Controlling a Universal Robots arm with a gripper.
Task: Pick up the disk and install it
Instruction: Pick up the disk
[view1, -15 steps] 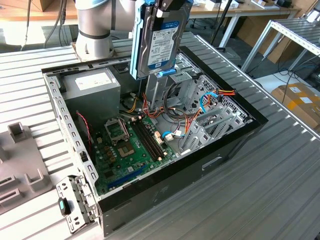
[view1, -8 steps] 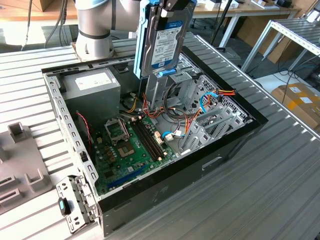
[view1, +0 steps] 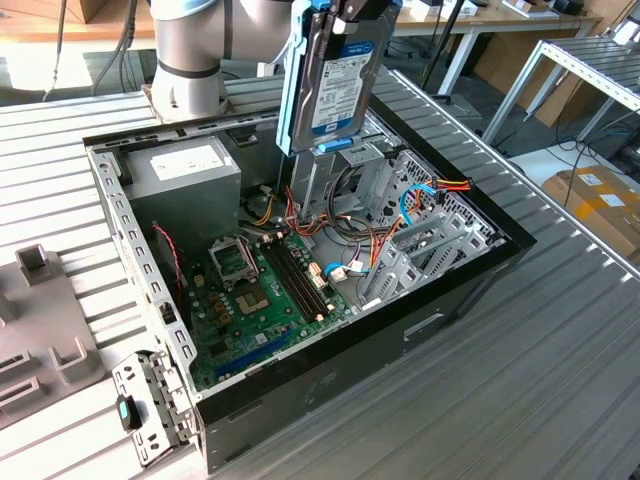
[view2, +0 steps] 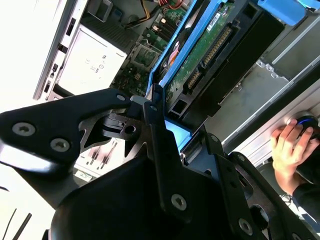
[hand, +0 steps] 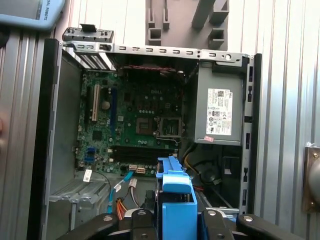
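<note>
the gripper (view1: 352, 14), clamped on the disk (view1: 330, 85), hangs it upright over the drive cage (view1: 318, 185) in the open case (view1: 420, 330), apparently to match its slot.

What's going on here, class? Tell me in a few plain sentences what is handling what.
The arm's hand is shut on the disk and holds it on edge in the air over the open case. The disk hangs above the cage, not yet seated in it. The case lies on a slatted table, with its motherboard and power supply exposed.
</note>
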